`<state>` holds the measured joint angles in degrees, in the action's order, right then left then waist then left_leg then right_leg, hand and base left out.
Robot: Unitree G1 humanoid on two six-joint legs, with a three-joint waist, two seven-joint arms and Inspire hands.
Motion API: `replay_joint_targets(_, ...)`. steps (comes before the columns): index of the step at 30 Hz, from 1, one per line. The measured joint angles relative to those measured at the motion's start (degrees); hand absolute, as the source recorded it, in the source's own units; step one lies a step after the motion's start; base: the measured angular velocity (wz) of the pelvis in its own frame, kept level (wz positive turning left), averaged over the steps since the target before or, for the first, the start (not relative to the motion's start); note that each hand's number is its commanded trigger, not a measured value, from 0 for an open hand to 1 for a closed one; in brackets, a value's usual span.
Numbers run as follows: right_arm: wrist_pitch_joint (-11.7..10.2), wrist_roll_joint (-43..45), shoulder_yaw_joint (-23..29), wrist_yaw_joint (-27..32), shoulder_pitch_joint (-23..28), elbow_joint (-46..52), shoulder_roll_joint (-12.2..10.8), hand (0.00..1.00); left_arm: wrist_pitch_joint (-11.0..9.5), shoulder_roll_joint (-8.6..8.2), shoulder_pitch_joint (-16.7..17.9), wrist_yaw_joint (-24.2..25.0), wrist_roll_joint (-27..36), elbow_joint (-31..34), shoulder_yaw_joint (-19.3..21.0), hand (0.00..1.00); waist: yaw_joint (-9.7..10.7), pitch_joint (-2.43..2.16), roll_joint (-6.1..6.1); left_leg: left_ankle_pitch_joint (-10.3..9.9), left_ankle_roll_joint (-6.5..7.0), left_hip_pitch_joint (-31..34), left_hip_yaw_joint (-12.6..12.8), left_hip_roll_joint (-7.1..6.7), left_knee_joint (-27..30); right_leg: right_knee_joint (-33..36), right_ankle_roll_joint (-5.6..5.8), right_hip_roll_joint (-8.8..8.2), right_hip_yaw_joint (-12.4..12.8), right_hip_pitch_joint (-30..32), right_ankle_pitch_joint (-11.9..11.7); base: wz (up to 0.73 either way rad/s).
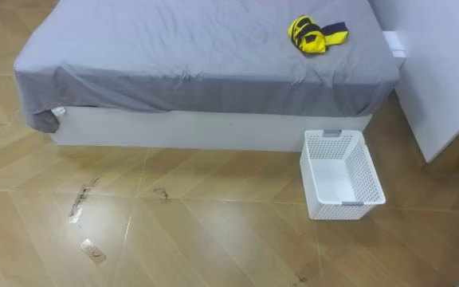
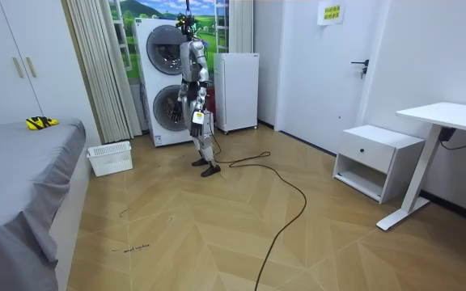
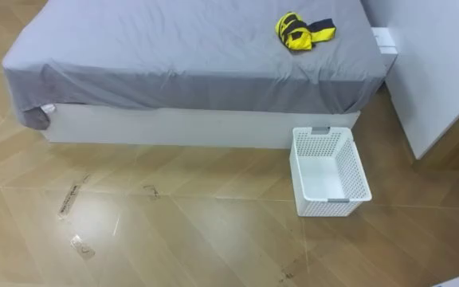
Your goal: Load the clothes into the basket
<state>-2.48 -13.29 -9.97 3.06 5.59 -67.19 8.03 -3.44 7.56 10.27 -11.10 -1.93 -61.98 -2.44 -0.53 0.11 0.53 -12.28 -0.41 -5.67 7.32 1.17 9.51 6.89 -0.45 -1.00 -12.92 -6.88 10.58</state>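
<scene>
Room view: basket (image 2: 110, 150) empty (nr bed (image 2: 23, 162)).

Arms down at the sides (left robot hand (image 2: 200, 121) beside thigh)

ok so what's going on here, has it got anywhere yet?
Not yet. The robot stands by the washers, some way off the bed. The clothes, a yellow and dark bundle, lie on the bed near its corner. The white basket sits empty on the floor beside the bed, just below that corner.
</scene>
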Motion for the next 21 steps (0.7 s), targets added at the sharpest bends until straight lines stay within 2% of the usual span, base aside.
replay_joint_targets(13, 0.0, 0.1, 0.0, -0.7, 0.2, -0.2, 0.0, 0.00, -0.2, -0.09, 0.3, -1.2, -1.0, -0.2, 0.2, 0.00, 0.1, 0.05, -0.05, 0.0, 0.00, 0.0, 0.0, -0.01, 0.0, -0.1, 0.00, -0.01, 0.1, 0.2, 0.0, 0.00)
replay_joint_targets(21, -0.1, 0.1, 1.2, -1.3, 0.2, -0.1, 0.0, 0.00, -0.2, -0.34, 0.0, -0.9, -0.9, -1.0, 0.3, 0.00, 0.1, 0.07, -0.52, 0.0, 0.00, 0.1, 0.0, 0.01, 0.0, -0.1, 0.00, 0.01, 0.3, 0.2, 0.0, 0.00)
